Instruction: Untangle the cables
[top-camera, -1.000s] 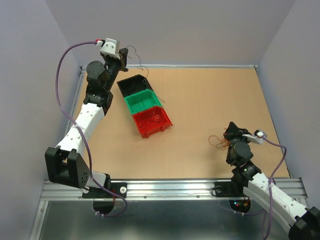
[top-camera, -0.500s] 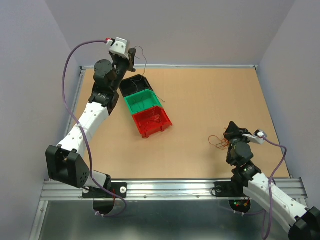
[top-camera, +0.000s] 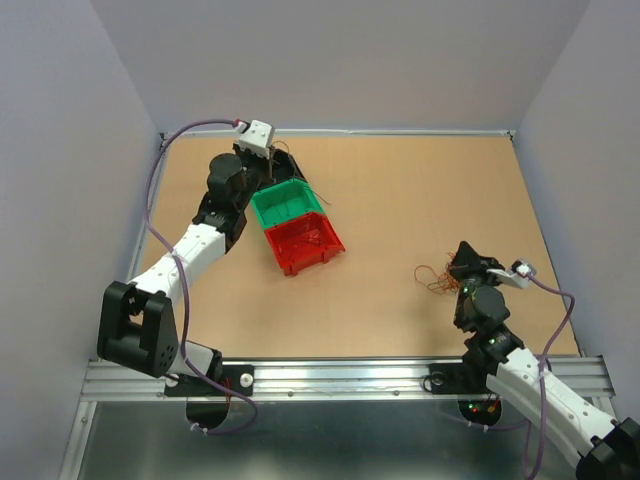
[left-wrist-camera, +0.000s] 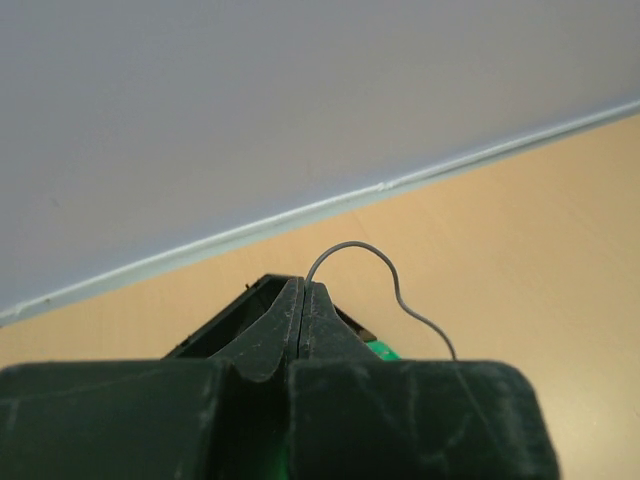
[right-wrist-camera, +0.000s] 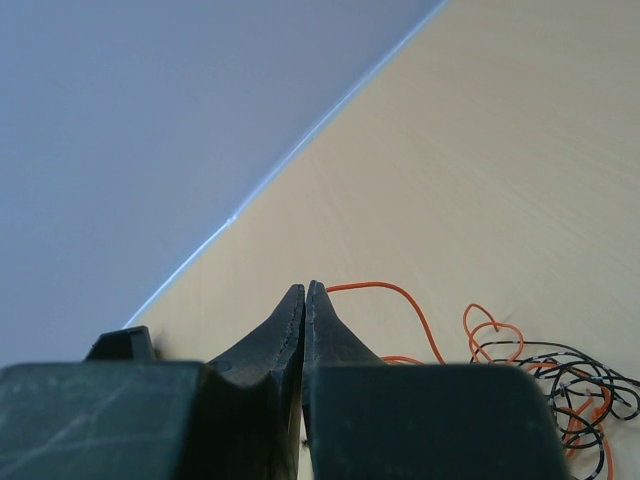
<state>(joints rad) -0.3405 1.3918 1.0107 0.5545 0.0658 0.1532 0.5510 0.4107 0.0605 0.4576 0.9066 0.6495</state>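
Observation:
My left gripper (top-camera: 272, 162) is over the black bin (left-wrist-camera: 228, 320), at the back end of the row of bins. Its jaws are shut on a thin dark grey wire (left-wrist-camera: 388, 272), which curls up from the tips (left-wrist-camera: 304, 284) and off to the right. My right gripper (top-camera: 463, 268) is well above the table at the right, shut, with an orange wire (right-wrist-camera: 400, 296) coming out at its tips (right-wrist-camera: 306, 288). That wire runs into a small tangle of orange and black wires (right-wrist-camera: 552, 388), which also shows in the top view (top-camera: 436, 281) just left of the gripper.
A green bin (top-camera: 286, 203) and a red bin (top-camera: 303, 243) stand in a row with the black one; thin wires lie in the red bin and over the green bin's edge. The back wall rim (top-camera: 400, 131) is just behind the left gripper.
My left arm has swung down and right from up by the back wall to over the black bin, carrying the dark wire. The right arm has barely moved.

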